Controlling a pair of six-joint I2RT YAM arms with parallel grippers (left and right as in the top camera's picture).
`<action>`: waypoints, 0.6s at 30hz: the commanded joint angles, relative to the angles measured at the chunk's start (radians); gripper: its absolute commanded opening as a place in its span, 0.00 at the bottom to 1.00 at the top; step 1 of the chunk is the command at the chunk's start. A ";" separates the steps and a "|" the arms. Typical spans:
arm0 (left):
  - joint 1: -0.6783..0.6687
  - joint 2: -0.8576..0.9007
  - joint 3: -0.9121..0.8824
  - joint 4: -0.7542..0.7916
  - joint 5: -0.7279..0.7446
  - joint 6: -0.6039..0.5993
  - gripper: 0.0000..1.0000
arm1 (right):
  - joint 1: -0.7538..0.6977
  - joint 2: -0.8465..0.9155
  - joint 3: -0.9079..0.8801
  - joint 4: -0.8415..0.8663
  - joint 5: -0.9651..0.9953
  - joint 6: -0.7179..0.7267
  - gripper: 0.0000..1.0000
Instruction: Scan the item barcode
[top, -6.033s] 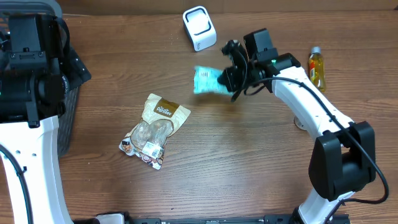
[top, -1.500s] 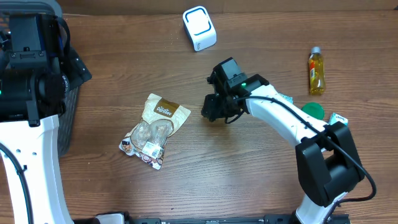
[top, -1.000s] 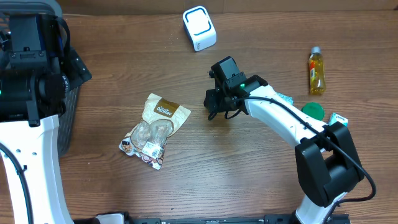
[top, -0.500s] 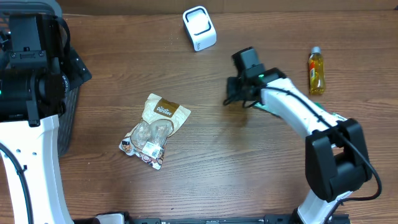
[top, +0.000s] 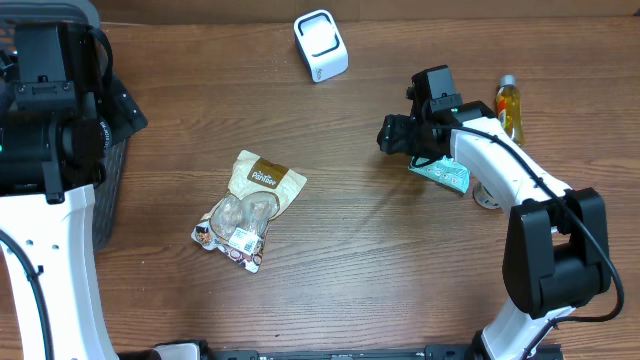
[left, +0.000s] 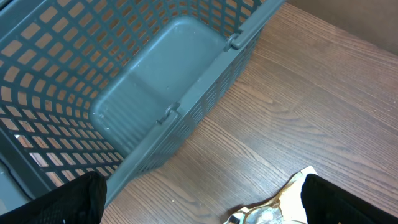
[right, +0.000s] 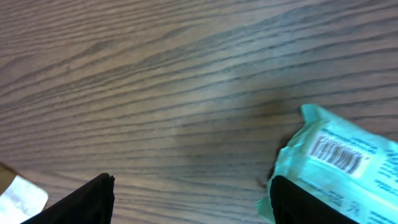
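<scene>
The right claw is spread apart, with the teal packet lying loose just beside it. The snack bag, well apart from it, is probably to be scanned next.

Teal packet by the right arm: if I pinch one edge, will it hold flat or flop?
It will probably flop: the packet has a crimped end and a thin wrapper that looks like soft film. It lies flat and low on the table, so it is likely light and may slide on the smooth wood if nudged. Rolling seems unlikely.
</scene>
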 joint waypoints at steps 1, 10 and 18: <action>0.005 0.003 0.009 0.002 -0.002 -0.011 1.00 | 0.003 -0.009 -0.002 0.000 -0.028 -0.008 0.77; 0.005 0.003 0.009 0.002 -0.002 -0.011 1.00 | 0.003 -0.009 -0.002 0.003 -0.028 -0.008 0.79; 0.005 0.003 0.009 0.002 -0.002 -0.011 1.00 | 0.003 -0.009 -0.002 0.001 -0.095 -0.007 0.81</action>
